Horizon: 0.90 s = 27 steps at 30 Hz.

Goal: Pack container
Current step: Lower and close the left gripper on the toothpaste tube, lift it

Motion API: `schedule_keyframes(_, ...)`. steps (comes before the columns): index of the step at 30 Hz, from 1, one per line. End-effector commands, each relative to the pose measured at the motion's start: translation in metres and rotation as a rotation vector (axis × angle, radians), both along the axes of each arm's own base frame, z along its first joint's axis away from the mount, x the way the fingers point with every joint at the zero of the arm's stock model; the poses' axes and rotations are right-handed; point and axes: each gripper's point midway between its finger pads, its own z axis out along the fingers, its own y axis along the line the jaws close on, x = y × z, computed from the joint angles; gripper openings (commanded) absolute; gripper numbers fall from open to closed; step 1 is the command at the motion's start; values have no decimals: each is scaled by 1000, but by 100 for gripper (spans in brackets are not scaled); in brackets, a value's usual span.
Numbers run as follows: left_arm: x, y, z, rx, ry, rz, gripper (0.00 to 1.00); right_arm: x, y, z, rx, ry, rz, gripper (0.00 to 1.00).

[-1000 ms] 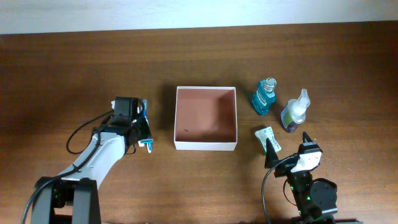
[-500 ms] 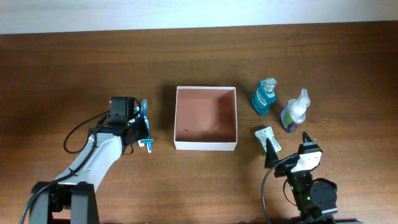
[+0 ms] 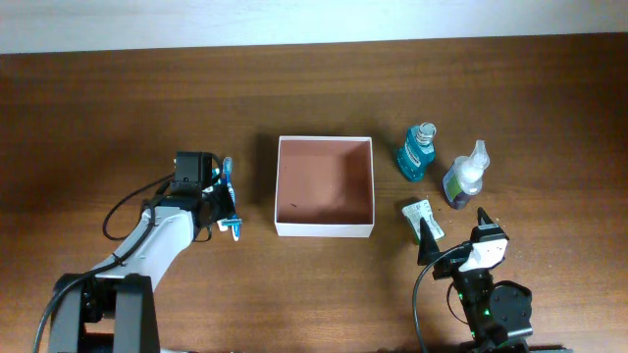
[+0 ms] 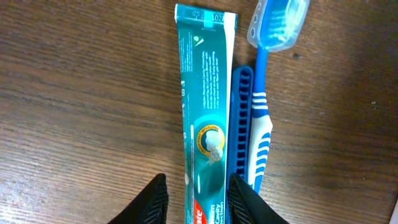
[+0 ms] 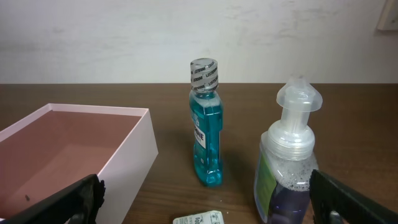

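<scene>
Teal toothpaste tube (image 4: 205, 112) lies flat on the wooden worktop (image 3: 98, 98) at the far left. My left jaws straddle its near end, spread with one finger on each side and not pinching it. Pressed against the tube's right edge is a dark blue ridged piece (image 4: 239, 112), the handle of a razor, and beside that a blue-and-white toothbrush (image 4: 261, 124) with a clear cap over the bristles. The container (image 3: 324, 230) sits mid-worktop, well apart from the tube. It is open-topped with white walls and a reddish-brown floor, and holds nothing but a tiny dark speck. I judge it to be thin card: light, stiff enough across the base, but with walls that would flex and a body that would skate on the wood if nudged. If I had to move it, I would pinch one wall over the rim near a corner, where it looks stiffest; otherwise I'd leave it and lower things in from above. To its right the blue mouthwash bottle (image 3: 416, 152) stands upright, with a small pale green sachet (image 3: 422, 216) lying flat in front of it. A clear foam-pump bottle (image 3: 464, 175) stands just beyond. My right jaws gape wide and hold nothing, raised behind the sachet and facing the two bottles.
</scene>
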Motion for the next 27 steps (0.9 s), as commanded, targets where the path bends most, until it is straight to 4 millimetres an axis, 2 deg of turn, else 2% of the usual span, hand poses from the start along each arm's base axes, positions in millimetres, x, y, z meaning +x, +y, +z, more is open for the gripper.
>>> schedule_keyframes(1,-3,1,-13,-17,28,16,33,0,0,-3,9,8,-4,98)
schedule_keyframes(14,-1,-2,-28,-49,49,15,31,0,0,-3,9,8,-4,98)
schedule_keyframes(16,0,-2,-27,-50,46,14,26,0,0,-3,9,8,-4,98)
schedule_keyframes(20,0,-2,-27,-49,46,14,22,0,0,-3,9,7,-4,98)
schedule_keyframes(27,0,-3,-27,-51,45,13,1,0,0,-3,9,8,-4,98)
